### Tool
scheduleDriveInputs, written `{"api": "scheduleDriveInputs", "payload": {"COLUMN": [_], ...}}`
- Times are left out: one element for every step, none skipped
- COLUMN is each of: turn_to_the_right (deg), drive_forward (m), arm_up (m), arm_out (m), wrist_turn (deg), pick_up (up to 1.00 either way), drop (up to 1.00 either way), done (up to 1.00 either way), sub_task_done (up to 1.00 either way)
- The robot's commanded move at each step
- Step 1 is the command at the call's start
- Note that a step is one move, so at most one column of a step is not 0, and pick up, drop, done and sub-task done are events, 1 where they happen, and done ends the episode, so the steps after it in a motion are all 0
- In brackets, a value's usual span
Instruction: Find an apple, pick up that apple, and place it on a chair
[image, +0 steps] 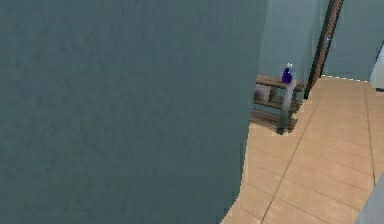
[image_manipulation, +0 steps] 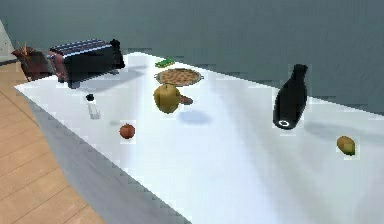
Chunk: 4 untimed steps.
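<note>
Gripper: state cannot be told.

Arm side view:
- Yellow-green apple (image_manipulation: 167, 97) on white counter (image_manipulation: 230, 160), near middle.
- Plate (image_manipulation: 178, 76) at apple's 12 o'clock, just beyond; green item (image_manipulation: 165, 62) behind plate.
- Shaker (image_manipulation: 94, 106) at 9 o'clock.
- Small red round thing (image_manipulation: 127, 131) at 7 o'clock.
- Dark toaster (image_manipulation: 88, 58) at 10 o'clock, near counter's far corner.
- Black bottle (image_manipulation: 290, 97) upright at 3 o'clock, well apart.
- Small yellow-brown lump (image_manipulation: 346, 145) at 4 o'clock, farther out.

Forward view:
- Teal wall (image: 120, 110) close.
- Tiled floor (image: 320, 150).
- Low wooden bench (image: 276, 100) at 2 o'clock, blue bottle (image: 288, 73) on top.
</note>
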Motion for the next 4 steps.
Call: {"api": "scheduleDriveInputs", "payload": {"turn_to_the_right": [0.0,0.0,0.0,0.0], "drive_forward": [0.0,0.0,0.0,0.0], "arm_up": [0.5,0.38,0.0,0.0], "arm_out": [0.0,0.0,0.46,0.0], "wrist_turn": [0.0,0.0,0.0,45.0], "pick_up": [0.0,0.0,0.0,0.0], "drop": [0.0,0.0,0.0,0.0], "done": [0.0,0.0,0.0,0.0], "sub_task_done": [0.0,0.0,0.0,0.0]}}
